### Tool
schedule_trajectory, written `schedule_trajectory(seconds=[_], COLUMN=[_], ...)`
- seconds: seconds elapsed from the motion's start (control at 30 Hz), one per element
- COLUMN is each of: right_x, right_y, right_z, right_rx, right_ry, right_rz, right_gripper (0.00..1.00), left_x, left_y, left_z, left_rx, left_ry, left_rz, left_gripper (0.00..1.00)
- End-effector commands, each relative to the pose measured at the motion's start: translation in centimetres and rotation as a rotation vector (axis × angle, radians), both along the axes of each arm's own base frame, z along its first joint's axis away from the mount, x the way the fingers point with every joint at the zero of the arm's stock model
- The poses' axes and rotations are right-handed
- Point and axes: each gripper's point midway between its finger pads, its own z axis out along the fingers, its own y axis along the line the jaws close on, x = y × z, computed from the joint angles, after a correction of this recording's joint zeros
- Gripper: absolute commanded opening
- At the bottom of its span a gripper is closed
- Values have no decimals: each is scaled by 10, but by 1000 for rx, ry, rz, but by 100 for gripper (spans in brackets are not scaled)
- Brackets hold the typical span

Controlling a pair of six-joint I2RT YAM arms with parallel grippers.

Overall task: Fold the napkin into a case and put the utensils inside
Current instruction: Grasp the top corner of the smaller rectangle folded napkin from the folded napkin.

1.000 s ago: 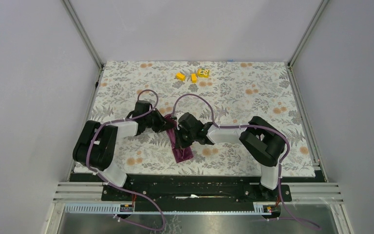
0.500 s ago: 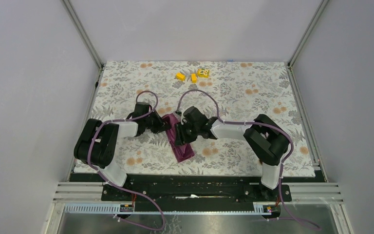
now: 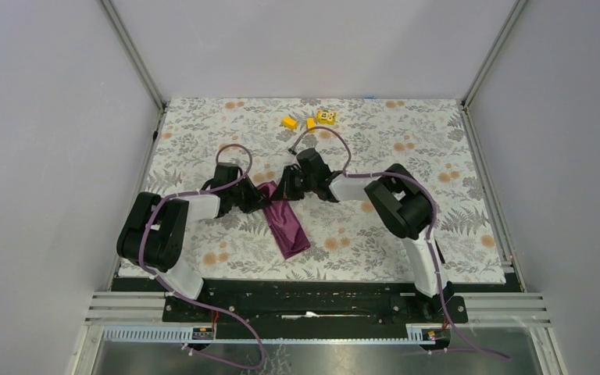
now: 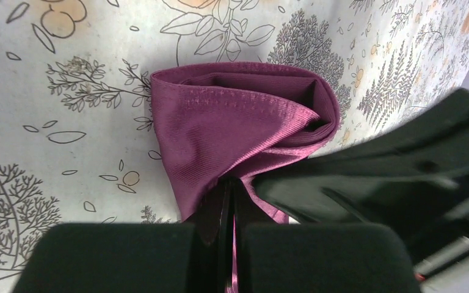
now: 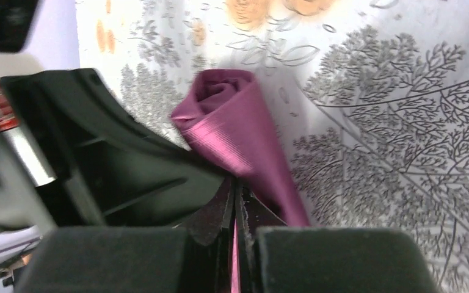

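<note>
As two pincers (image 4: 229,194) (image 5: 236,194) pinch one napkin (image 3: 287,226), three yellow blocks (image 3: 311,124)

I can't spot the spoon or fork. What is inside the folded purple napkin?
The left wrist view looks into the napkin at its open end: only purple cloth layers and a shadowed gap, no utensil. Further in, cloth hides whatever may lie there.
</note>
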Motion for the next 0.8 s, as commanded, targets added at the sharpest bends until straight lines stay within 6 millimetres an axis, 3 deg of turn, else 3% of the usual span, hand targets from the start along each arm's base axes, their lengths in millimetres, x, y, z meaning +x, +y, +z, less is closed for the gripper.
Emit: schedule_trajectory(seconds=[0.0, 0.13, 0.33, 0.47, 0.6, 0.77], right_x=[11, 16, 18, 19, 19, 18], right_y=[26, 31, 32, 35, 36, 38], right_z=[12, -4, -14, -18, -16, -11], right_rx=[111, 108, 105, 112, 124, 138], right_ry=[13, 32, 36, 46, 45, 45], right_rz=[3, -6, -10, -4, -4, 7], right_gripper=[0, 0, 0, 0, 0, 0], left_x=[-8, -6, 7, 24, 35, 43], left_y=[23, 19, 12, 30, 55, 60], left_z=[-26, -20, 38, 75, 77, 59], left_rx=[118, 108, 104, 214, 357, 451], left_ry=[54, 36, -47, -99, -94, -57], left_rz=[34, 13, -55, -3, 64, 61], left_gripper=[0, 7, 35, 39, 30, 30])
